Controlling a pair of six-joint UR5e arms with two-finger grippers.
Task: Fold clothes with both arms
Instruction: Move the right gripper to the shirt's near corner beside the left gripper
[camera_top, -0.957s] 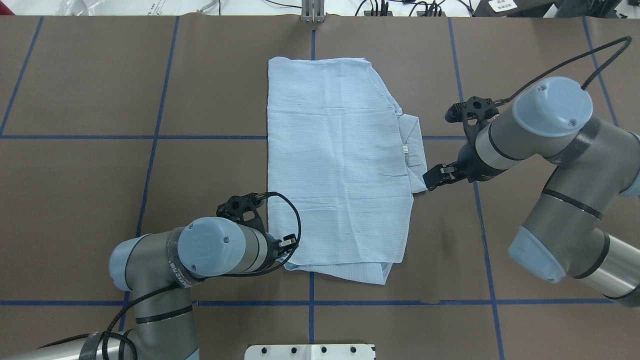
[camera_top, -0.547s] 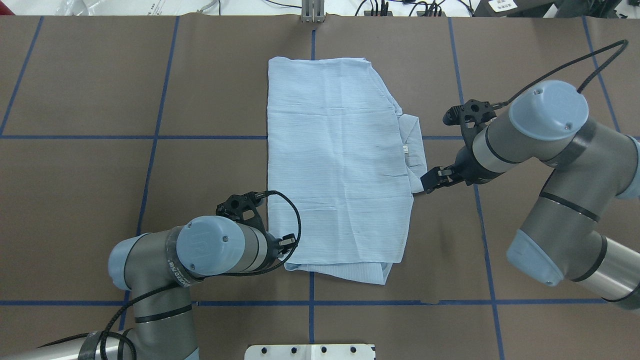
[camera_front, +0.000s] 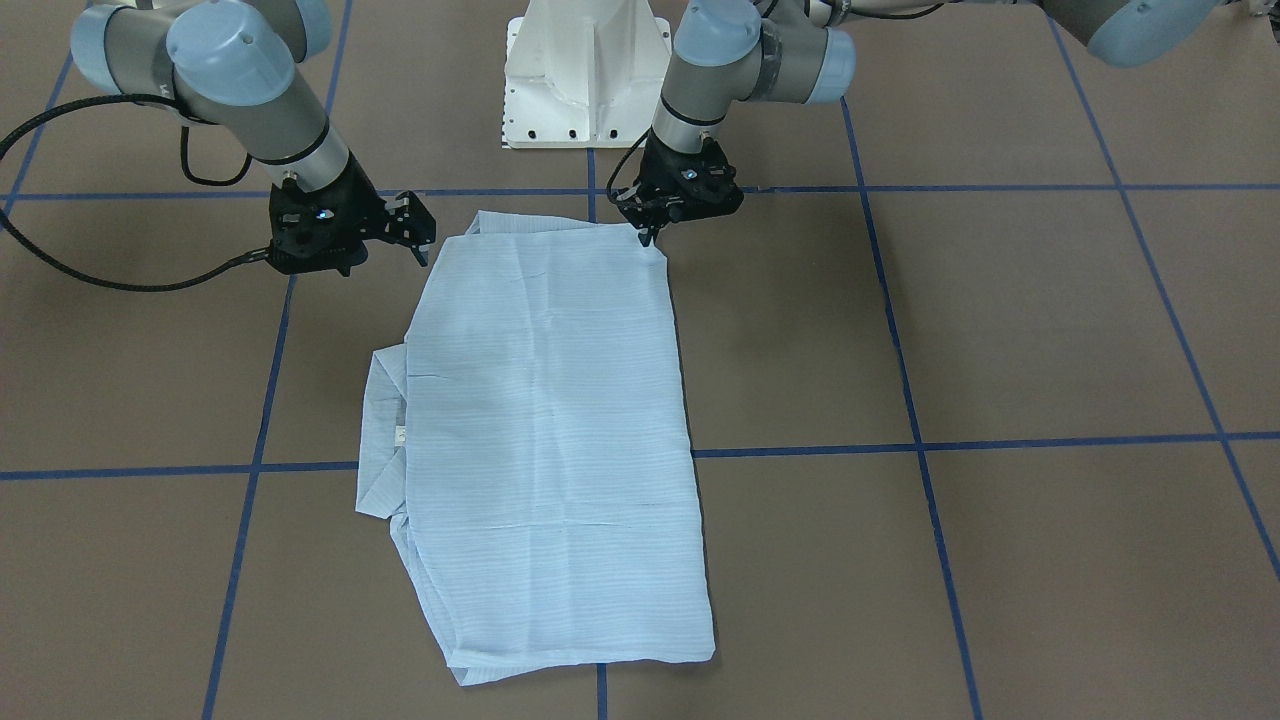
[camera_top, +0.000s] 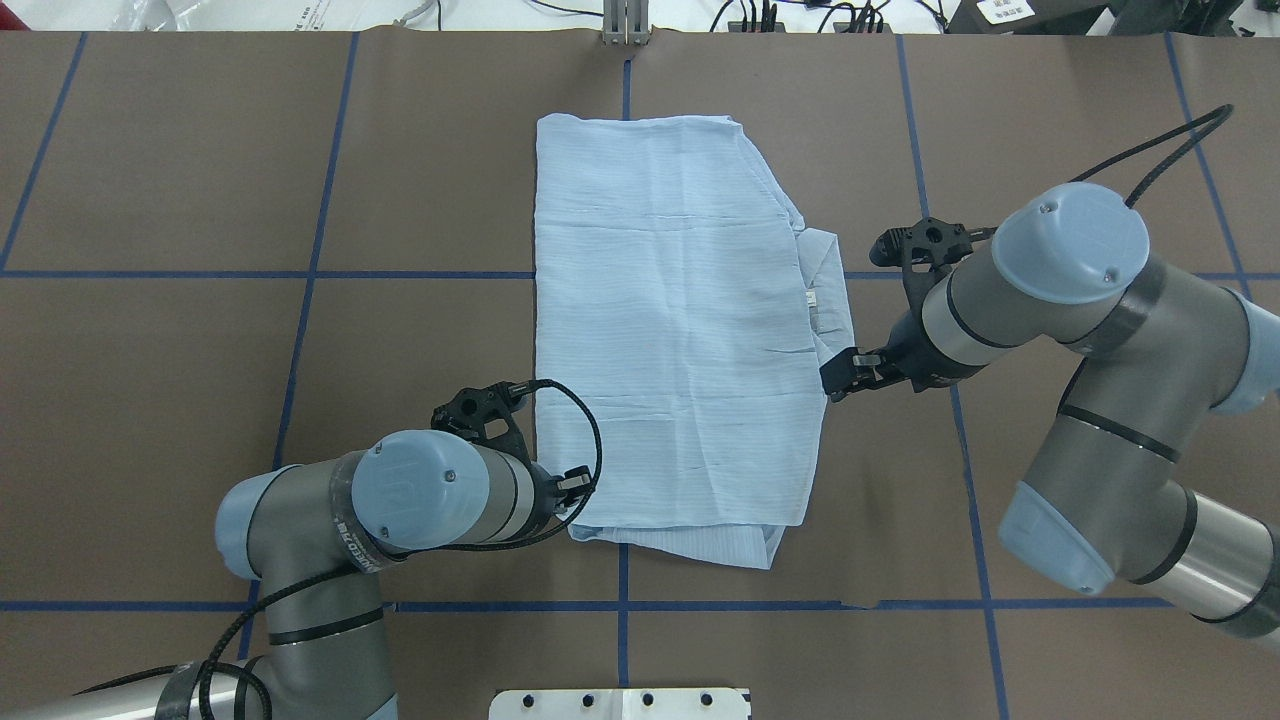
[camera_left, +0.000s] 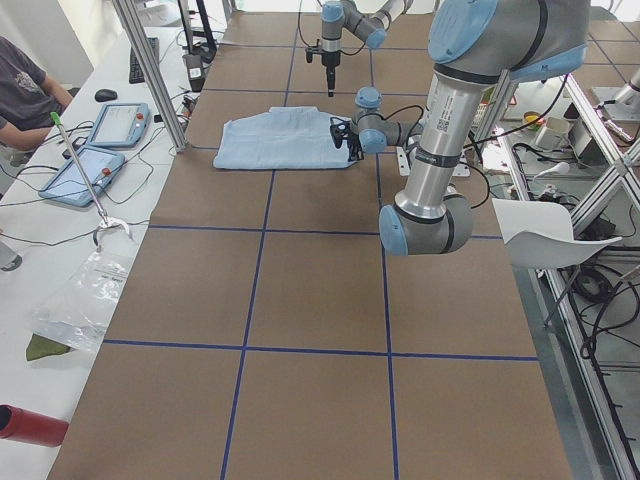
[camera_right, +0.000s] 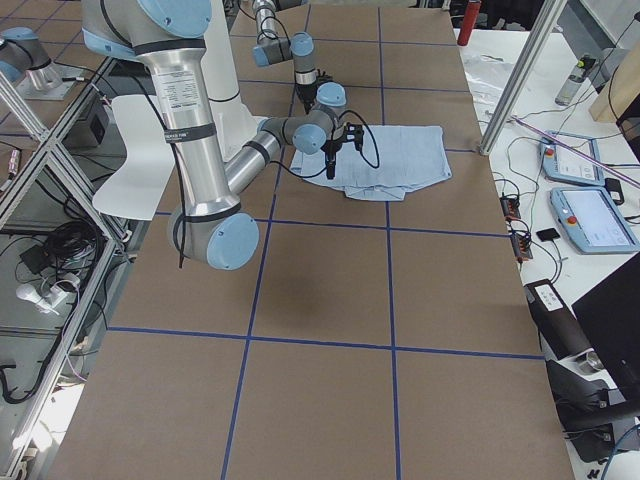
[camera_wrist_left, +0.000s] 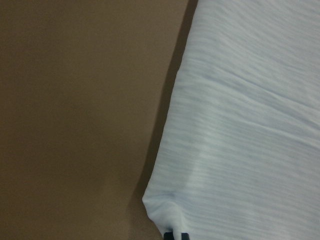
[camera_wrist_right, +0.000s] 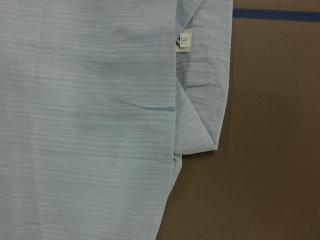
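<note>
Black left claw (camera_front: 651, 236) looks pinched shut on the near-left corner of the shirt (camera_top: 670, 320). The left wrist view shows cloth puckering into the grip, so I read it as an anchor hold for the next fold. Right claw (camera_top: 833, 378) is spread, carrying nothing, just beside the shirt's right-side edge below the collar (camera_top: 828, 285); contact unclear. Probably lining up the matching pinch. Shirt lies flat as a long rectangle in the middle of the counter (camera_top: 200, 400), running from near the robot-side edge toward the far edge, collar and neck label (camera_wrist_right: 184, 41) poking out on the robot's right.
</note>
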